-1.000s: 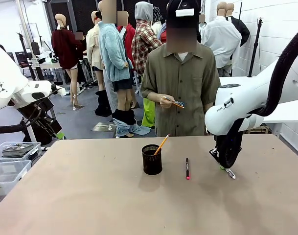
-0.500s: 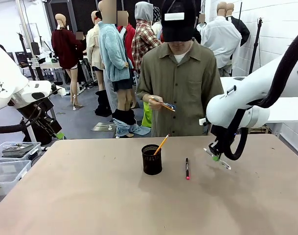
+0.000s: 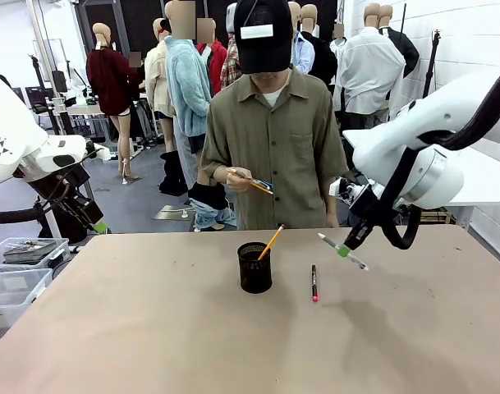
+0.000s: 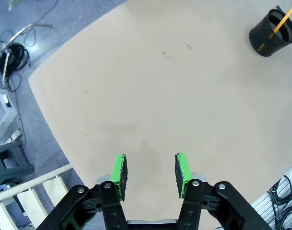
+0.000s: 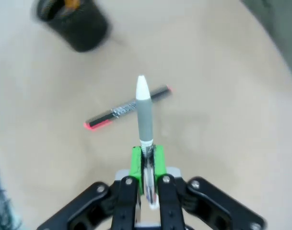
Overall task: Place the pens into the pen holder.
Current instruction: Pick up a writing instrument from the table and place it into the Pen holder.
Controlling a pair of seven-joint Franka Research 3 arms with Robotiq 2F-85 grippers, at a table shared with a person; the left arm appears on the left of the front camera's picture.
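— Right hand [image 5: 146, 160]?
— Clamped shut on grey pen [image 5: 144, 110], tip jutting ahead, held above bench [image 3: 151, 328], right of pen holder [image 3: 254, 271]. Left hand [image 4: 150, 170] half open, empty.
— Handling?
— Light, stiff, smooth barrel; likely to pivot if pinched near an end. Mid-barrel grip advised for dark pen [image 3: 314, 282], lying flat just beside holder.
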